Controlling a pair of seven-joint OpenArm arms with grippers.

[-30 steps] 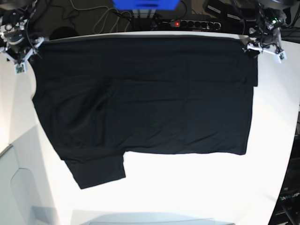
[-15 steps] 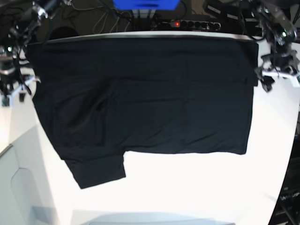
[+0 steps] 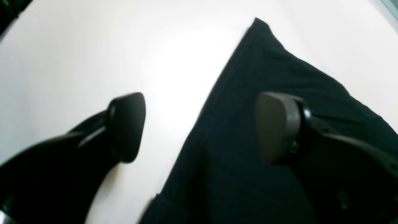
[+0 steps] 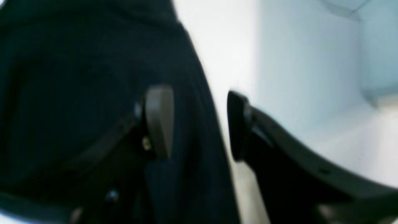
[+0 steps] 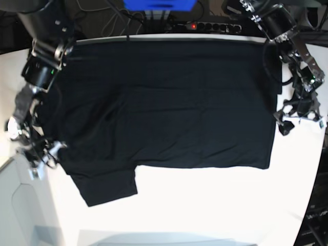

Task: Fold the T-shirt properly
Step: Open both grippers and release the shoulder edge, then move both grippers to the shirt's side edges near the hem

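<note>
Base view alone shows T-shirt point(image 5: 164, 102) whole (sleeve included).

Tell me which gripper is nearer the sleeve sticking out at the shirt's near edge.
Right. The right gripper hovers open at the T-shirt's side edge, just above that sleeve. The left gripper is open beyond the opposite side edge.

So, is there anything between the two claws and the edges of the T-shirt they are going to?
Nothing visible. The left claw is open across the T-shirt side edge, one finger over bare table. The right claw is also open astride the opposite edge. Only cloth and table lie between the fingers.
</note>
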